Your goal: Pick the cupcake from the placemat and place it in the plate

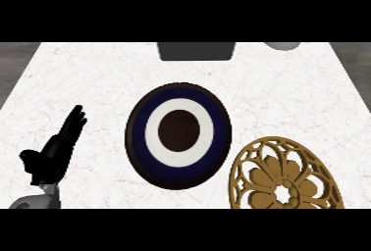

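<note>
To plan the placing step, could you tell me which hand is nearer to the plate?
Left. The left hand rests open on the counter just left of the plate, apart from it. The right hand is out of view.

A white marbled counter top point(87, 83) seen from above. At its centre lies a round plate with dark blue, white and dark brown rings point(179, 135). Just right of it, at the lower edge, lies a round golden openwork placemat with a flower pattern point(285, 173). The black left hand point(56, 149) rests at lower left, fingers straight, pointing up. A dark grey box point(196, 51) sits at the far edge.
</note>
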`<state>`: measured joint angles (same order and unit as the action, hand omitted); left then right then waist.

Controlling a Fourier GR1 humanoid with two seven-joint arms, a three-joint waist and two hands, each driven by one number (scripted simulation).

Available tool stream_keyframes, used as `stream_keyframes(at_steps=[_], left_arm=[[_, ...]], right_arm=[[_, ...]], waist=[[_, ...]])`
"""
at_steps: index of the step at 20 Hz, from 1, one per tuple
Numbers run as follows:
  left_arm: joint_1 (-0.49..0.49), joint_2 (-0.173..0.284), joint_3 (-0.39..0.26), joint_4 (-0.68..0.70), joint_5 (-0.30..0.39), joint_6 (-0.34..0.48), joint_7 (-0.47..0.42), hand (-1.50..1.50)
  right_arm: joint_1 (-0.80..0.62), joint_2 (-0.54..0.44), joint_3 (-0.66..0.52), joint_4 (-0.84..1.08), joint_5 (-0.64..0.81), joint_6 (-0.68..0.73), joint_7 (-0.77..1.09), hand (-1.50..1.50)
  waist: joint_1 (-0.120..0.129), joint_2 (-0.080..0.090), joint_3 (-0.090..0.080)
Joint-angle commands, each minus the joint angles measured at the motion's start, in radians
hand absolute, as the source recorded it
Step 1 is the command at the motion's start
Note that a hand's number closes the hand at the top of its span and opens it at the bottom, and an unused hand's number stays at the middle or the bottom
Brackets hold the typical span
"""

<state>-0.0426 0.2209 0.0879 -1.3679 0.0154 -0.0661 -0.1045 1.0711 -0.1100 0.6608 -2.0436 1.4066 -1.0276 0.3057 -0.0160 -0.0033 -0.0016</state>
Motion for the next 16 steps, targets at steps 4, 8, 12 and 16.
stream_keyframes(at_steps=[4, 8, 12, 16], left_arm=[[0.050, 0.006, 0.002, -0.010, 0.006, -0.034, -0.039, 0.00], [0.014, -0.004, 0.002, 0.027, -0.014, -0.015, -0.042, 0.00], [0.033, -0.021, -0.002, 0.041, -0.017, -0.017, -0.080, 0.00], [-0.016, -0.021, -0.014, 0.002, -0.030, 0.002, -0.013, 0.00]], right_arm=[[0.066, 0.089, 0.120, -0.151, 0.162, -0.008, -0.033, 1.50], [0.039, 0.108, 0.211, -0.200, 0.256, 0.104, 0.019, 1.50], [-0.042, 0.109, 0.280, -0.232, 0.386, 0.209, 0.167, 1.50], [-0.286, 0.108, 0.269, -0.186, 0.368, 0.379, 0.288, 1.50]], waist=[[0.012, 0.003, 0.000], [0.011, 0.005, 0.000], [0.014, 0.007, 0.000], [0.029, 0.014, 0.000]])
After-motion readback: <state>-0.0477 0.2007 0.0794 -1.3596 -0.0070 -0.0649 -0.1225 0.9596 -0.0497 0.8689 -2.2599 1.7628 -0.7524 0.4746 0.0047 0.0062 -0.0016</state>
